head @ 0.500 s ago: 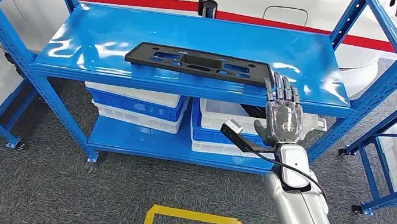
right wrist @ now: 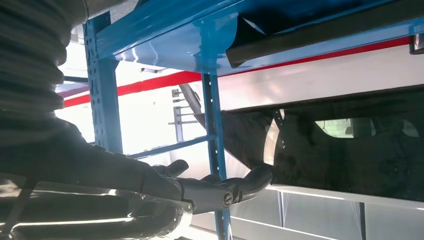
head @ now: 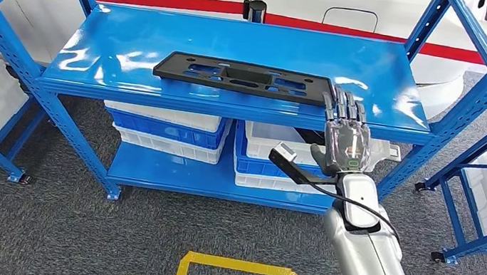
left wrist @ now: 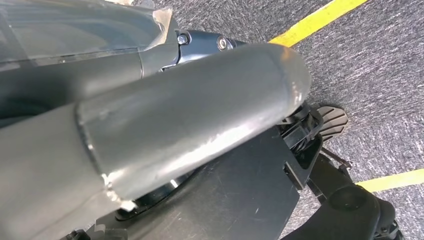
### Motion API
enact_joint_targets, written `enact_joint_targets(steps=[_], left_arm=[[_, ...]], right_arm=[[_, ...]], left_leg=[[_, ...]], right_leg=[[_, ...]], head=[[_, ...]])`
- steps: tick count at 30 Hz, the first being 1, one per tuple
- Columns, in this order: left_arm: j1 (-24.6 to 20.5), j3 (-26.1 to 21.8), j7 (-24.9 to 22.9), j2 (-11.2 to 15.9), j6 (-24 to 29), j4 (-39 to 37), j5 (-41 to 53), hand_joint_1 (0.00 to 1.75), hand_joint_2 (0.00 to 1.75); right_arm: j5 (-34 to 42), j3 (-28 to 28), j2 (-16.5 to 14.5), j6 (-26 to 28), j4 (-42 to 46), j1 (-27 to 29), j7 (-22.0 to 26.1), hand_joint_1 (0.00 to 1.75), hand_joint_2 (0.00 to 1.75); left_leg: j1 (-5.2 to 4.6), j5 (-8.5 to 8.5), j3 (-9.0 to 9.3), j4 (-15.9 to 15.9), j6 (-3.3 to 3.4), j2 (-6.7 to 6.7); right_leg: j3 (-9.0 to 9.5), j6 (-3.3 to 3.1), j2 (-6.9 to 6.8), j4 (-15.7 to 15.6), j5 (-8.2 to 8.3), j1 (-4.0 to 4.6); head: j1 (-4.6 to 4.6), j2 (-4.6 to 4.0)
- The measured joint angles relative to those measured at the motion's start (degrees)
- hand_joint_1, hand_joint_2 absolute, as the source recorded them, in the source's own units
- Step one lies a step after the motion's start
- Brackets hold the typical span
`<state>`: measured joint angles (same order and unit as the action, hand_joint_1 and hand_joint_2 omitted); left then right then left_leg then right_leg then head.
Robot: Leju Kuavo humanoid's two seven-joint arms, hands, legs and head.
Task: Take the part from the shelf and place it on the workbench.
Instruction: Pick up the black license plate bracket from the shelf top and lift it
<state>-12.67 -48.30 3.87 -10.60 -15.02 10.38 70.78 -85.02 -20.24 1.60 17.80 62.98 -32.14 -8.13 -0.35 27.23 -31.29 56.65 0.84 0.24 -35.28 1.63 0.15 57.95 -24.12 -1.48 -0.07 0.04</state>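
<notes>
Right now the right hand (head: 346,141) is raised in front of the shelf (head: 93,62), palm toward the rack, its fingers (head: 343,107) straight and spread apart, holding nothing. The fingertips reach up to the near edge of the upper blue deck, just at the right end of the part (head: 242,77); whether they actually touch it cannot be told from the head view. In the right wrist view the same hand (right wrist: 200,192) lies flat and extended above the top surface of the deck, with a dark strip running along the deck's edge below it. Behind the hand, the silver forearm (head: 367,263) rises from the lower right, a black cable looping along the wrist. The part is a long, flat black plate with several cut-outs, lying lengthwise left to right on the upper deck, toward its near edge and roughly centred, its right end nearest the hand. Under that deck, on the lower level, stand stacked crates: a blue-and-white stack (head: 166,130) on the left and another (head: 274,156) on the right, partly hidden by the hand. Further blue racks stand to the left and right of the shelf, and behind it stands a white vehicle with a red barrier belt in front. Grey carpet (head: 70,228) covers the floor, marked with yellow tape outlines (head: 237,266) nearest the robot. The left wrist view looks down at that carpet and tape; the state of the left hand cannot be told.
</notes>
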Motion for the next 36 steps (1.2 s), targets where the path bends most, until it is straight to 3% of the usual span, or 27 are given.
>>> enact_joint_targets(steps=[11,17,20,24,29,33,36], left_arm=[[-0.01,-0.02,-0.14,0.06,0.00,0.00,-0.38,0.00,0.00],[0.01,-0.02,-0.38,0.18,-0.03,0.00,-0.96,0.00,0.00],[0.04,-0.02,-0.07,0.21,0.05,0.01,-1.13,0.00,0.00],[0.70,0.02,2.36,0.13,2.27,0.03,-1.12,0.00,0.00],[2.46,0.09,3.26,0.15,3.73,0.03,-1.14,0.00,0.00],[2.71,0.06,3.91,0.20,3.29,0.02,-1.40,0.00,0.00],[2.70,0.04,3.95,0.15,3.22,0.03,-1.67,0.00,0.00]], right_arm=[[0.00,-0.02,-0.84,0.02,-0.79,-0.54,0.37,0.00,1.75],[-0.01,-0.04,-1.21,0.02,-1.39,-0.83,0.57,0.00,1.75],[-0.02,-0.04,-1.40,0.02,-1.42,-0.85,0.68,0.00,1.75],[-0.26,-0.05,-1.51,0.08,-1.41,-0.86,0.69,0.00,1.75],[-0.48,-0.09,-1.48,0.10,-1.41,-0.28,0.69,0.00,1.75],[-0.48,-0.09,-1.49,0.10,-1.40,-0.16,0.69,0.00,1.75],[-0.48,-0.09,-1.44,0.17,-1.30,-0.16,0.69,0.00,1.75]], left_leg=[[-0.02,0.01,-0.03,0.02,0.01,-0.02],[-0.06,0.32,-0.39,0.69,0.54,-0.09],[-0.05,0.07,-0.30,0.39,0.93,-0.09],[0.00,-0.93,0.34,-1.17,0.32,-0.09],[-0.50,-0.83,0.24,-1.01,0.88,-0.12],[-0.71,-0.56,-0.16,-0.40,1.78,-0.15],[-0.25,-1.15,0.16,-1.12,2.50,0.09]], right_leg=[[0.01,0.01,0.00,-0.01,0.01,-0.03],[-0.03,0.17,-0.08,-0.07,0.11,-0.43],[0.20,0.61,-0.07,-0.55,0.39,-0.36],[0.98,-0.10,-0.09,-2.19,1.15,0.45],[0.94,0.05,-0.12,-2.28,1.27,0.29],[0.97,1.07,-0.14,-2.57,1.52,-0.55],[0.27,1.27,-0.12,-1.29,0.73,-0.31]], head=[[0.01,0.00],[-0.03,0.00],[-0.06,0.00],[0.58,0.00],[0.58,0.00],[0.54,0.00],[0.57,0.00]])
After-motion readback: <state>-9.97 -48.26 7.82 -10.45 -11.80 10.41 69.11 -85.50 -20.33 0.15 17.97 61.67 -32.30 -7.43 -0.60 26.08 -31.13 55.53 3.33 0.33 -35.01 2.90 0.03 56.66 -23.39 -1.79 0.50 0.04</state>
